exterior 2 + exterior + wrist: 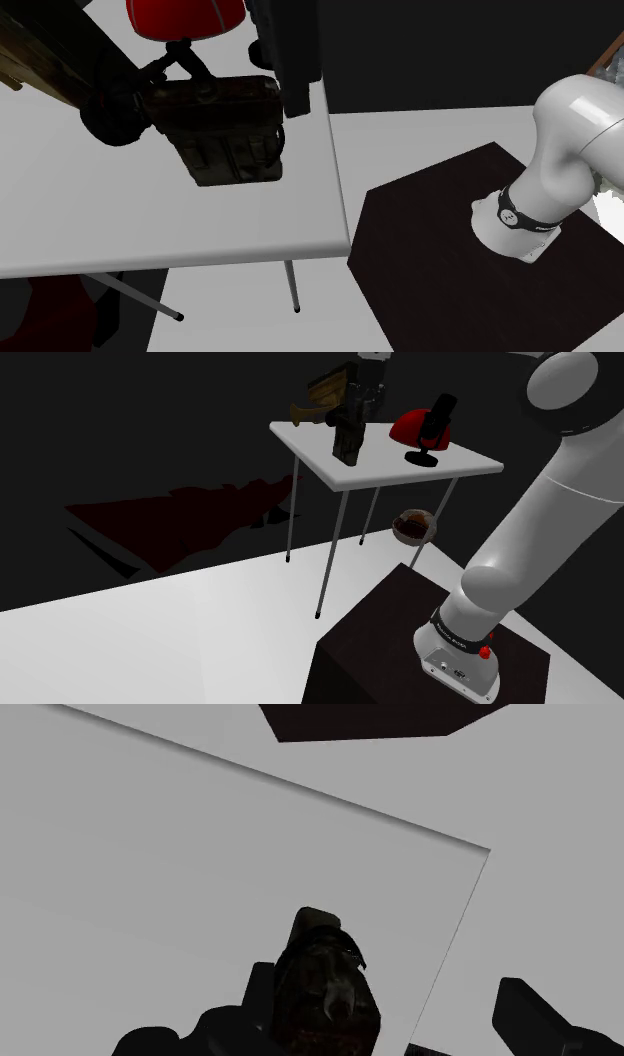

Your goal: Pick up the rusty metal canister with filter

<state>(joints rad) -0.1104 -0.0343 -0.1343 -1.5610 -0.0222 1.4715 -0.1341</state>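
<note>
Canister (pixel 347 440): dark rust-brown metal, pitted surface, boxy body with panelled face. It stands tall and leans slightly on the white tabletop (pixel 390 467), near the edge facing the stand (pixel 400 642).

Gripper (pixel 385 989): black, directly above the canister, fingers spread wide. The canister sits between them, close against one finger, with the other well clear. It is not clasped.

Neighbours:
- Red domed object (pixel 405 424) and black microphone on a stand, just beside.
- Brass-coloured horn (pixel 303 414) at the far edge.
- Brown bowl (pixel 414 524) beyond the tabletop.

Bare, smooth tabletop lies open toward the second exterior view's lower left corner.
</note>
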